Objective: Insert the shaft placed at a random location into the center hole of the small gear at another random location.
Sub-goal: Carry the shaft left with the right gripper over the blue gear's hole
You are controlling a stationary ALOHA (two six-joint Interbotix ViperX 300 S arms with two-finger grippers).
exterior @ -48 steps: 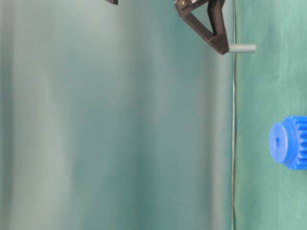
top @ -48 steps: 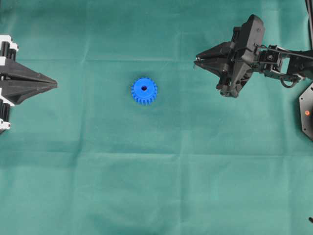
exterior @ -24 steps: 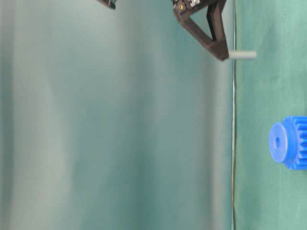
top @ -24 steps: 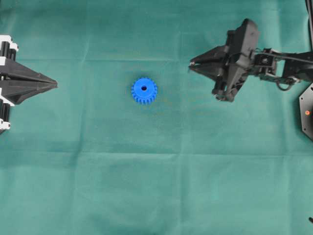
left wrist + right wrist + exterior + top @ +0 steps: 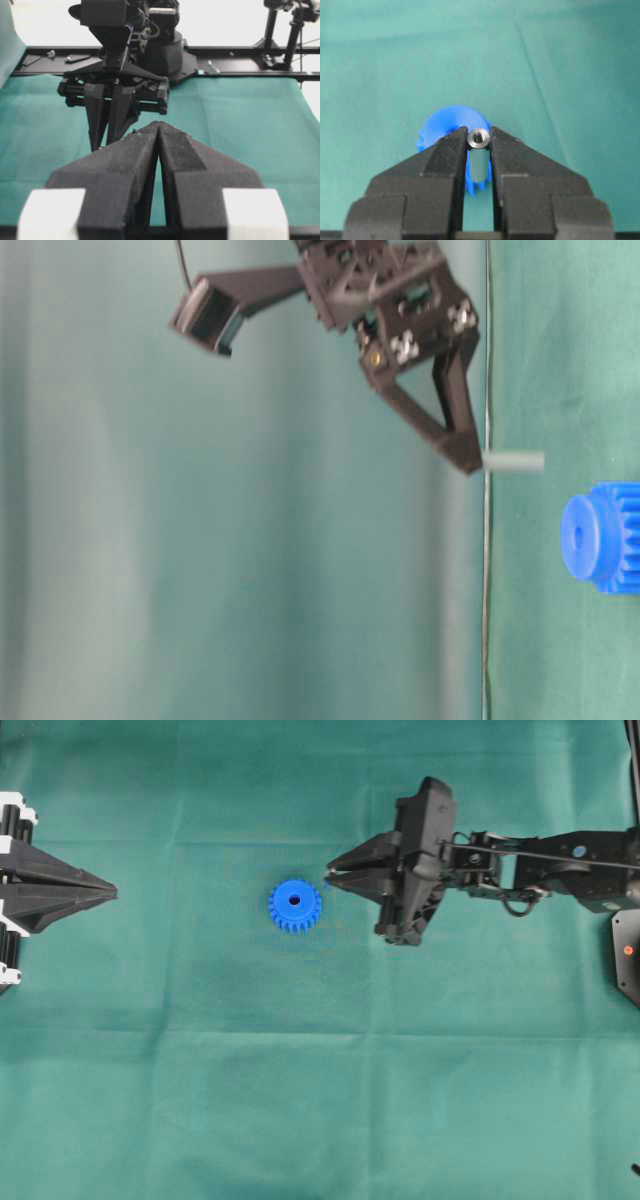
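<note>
You had the pin [image 5: 479, 150] pinched upright between the fingertips of your right gripper [image 5: 330, 875], its lower end hanging free above the cloth [image 5: 300, 1070]. The blue gear [image 5: 295, 905] lay flat just ahead of those fingertips, its hole [image 5: 294, 901] facing up. This looked like the carry-over step: next you needed to centre the pin over the hole, then lower it straight. Your left gripper [image 5: 108, 893] sat pressed together, empty, well away.
</note>
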